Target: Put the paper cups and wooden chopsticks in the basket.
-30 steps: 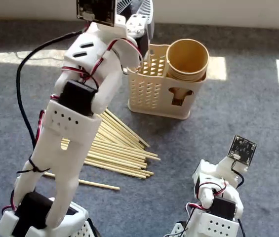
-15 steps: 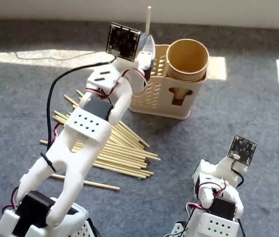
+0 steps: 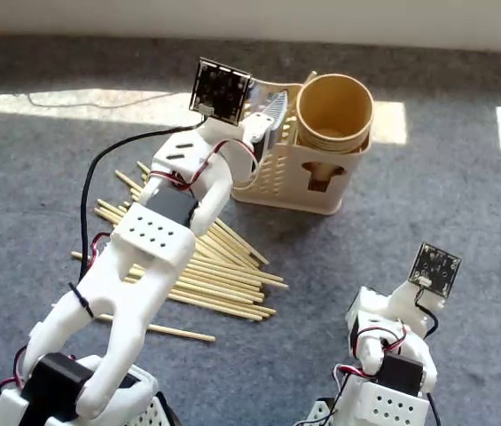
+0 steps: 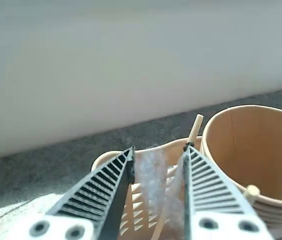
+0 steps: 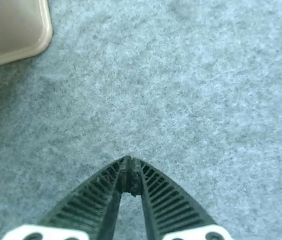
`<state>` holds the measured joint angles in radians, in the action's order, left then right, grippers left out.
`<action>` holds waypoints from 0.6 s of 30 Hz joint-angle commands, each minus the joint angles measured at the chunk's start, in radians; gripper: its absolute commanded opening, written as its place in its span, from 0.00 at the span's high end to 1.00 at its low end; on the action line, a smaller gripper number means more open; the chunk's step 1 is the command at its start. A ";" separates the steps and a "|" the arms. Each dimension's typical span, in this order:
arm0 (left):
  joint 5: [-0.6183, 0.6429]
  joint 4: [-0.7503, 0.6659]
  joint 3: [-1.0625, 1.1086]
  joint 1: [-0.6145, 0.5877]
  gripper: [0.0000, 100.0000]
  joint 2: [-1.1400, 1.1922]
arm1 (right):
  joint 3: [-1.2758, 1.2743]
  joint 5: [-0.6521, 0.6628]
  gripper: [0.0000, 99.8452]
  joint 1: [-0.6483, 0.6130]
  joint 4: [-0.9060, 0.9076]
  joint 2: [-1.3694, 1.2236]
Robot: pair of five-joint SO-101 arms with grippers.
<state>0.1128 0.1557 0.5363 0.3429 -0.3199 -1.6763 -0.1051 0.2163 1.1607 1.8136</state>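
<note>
One cream perforated plastic basket stands on the grey carpet, and a single stack of tan paper cups sits nested in its compartment on the side away from the left arm. The left wrist view shows several rims layered below the top cup, too close together to count surely. The left gripper hangs just above the basket's rim beside the cups. Its ribbed black fingers are spread apart with nothing pinched between them. One pale wooden chopstick leans tilted in the basket along the inner face of one finger. A second chopstick end pokes up against the cup stack, so two sticks show inside. Outside, a loose pile of wooden chopsticks lies fanned on the carpet near the basket, partly under the left arm. There are well over a dozen, overlapping too much for a firm count. One more lone chopstick lies apart from that pile. The right gripper has its two fingers pressed together on nothing, pointing at bare carpet. The right arm is folded, well apart from the basket.
</note>
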 commanded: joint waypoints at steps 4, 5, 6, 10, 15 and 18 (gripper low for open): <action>-0.006 0.252 -0.008 0.004 0.84 -0.277 | -0.097 -0.006 0.99 0.004 -0.024 0.005; -0.021 0.295 -0.008 0.004 0.84 -0.317 | -0.097 -0.006 0.99 0.004 -0.024 0.005; -0.054 0.344 -0.008 0.005 0.84 -0.354 | -0.097 -0.006 0.99 0.004 -0.024 0.005; -0.180 0.559 -0.001 0.053 0.84 -0.472 | -0.096 -0.006 0.99 0.002 -0.024 0.005; -0.290 0.847 -0.008 0.074 0.84 -0.575 | -0.096 -0.008 0.99 0.002 -0.024 0.005; -0.367 0.980 -0.002 0.071 0.84 -0.618 | -0.096 -0.012 0.99 0.002 -0.030 0.005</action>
<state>-0.1880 1.0211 0.5378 0.3982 -0.8800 -1.6763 -0.1051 0.2163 1.1607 1.8136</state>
